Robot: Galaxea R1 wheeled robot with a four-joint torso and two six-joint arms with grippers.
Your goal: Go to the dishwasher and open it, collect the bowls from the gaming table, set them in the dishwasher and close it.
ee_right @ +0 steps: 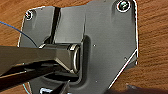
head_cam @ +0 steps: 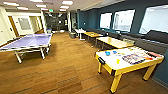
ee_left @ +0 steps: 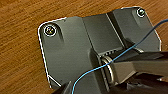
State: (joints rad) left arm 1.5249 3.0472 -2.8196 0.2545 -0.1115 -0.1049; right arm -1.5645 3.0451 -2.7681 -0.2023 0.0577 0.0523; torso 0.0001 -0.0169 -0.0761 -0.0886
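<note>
On the right of my head view, near at hand: one long white-topped table with a yellow edge and yellow legs (head_cam: pixel 117 71), the gaming table of my task.

Items on that table: two small round bright blue bowls (head_cam: pixel 107 53), set close together toward its near-left end, upright as far as I can tell; a small yellow piece (head_cam: pixel 118 60) near the middle; colourful flat board-game boxes (head_cam: pixel 133 58) spread over the far half. Bowls only a short gap from the boxes.

Other furniture: a purple-blue table-tennis table on a white folding frame (head_cam: pixel 27 41), left of the room; plain yellow-topped tables (head_cam: pixel 113 42) in a row behind the gaming table, beside dark grey sofas (head_cam: pixel 152 40) along the blue wall. Brown wood-plank floor (head_cam: pixel 62 72) between me and everything.

Fingers, left and right: the wrist views give my own dark plates, the jointed bars and a thin blue cable (ee_left: pixel 120 53) over the same wood floor; I cannot tell whether either set is wide, narrow or holding anything.

Task status, as I judge it: the bowls are uncollected, both on the table. No dishwasher in sight, so whether it is open I cannot say. Left to do: take the bowls, load them, close the door.
</note>
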